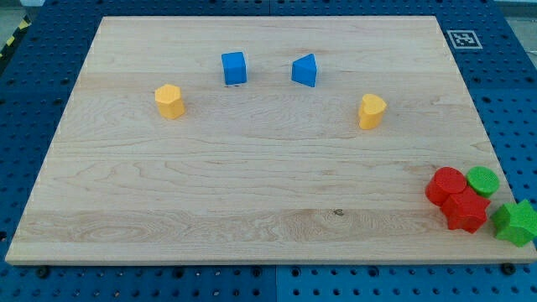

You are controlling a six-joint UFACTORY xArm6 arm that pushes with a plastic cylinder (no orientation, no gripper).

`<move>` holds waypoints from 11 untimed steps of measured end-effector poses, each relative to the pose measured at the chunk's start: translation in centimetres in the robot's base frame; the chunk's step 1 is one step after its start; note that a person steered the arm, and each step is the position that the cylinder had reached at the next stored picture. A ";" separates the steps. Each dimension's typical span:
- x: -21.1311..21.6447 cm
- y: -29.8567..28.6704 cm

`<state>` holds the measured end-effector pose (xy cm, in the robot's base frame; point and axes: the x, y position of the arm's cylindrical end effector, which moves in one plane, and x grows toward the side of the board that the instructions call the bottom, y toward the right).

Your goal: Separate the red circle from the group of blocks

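Red circle (445, 185) touching red star (466, 210) and green circle (482, 180), tool out of view, state untellable

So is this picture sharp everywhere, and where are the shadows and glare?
Camera view: evenly lit, sharp throughout, no glare on the pale wooden board; only short soft shadows beside blocks such as the yellow block at the view's left and the red circle; the board looks narrower toward the view's top; my tip does not show.
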<state>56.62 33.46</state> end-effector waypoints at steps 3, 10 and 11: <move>-2.1 -9.3; -2.3 -27.5; -3.1 -31.4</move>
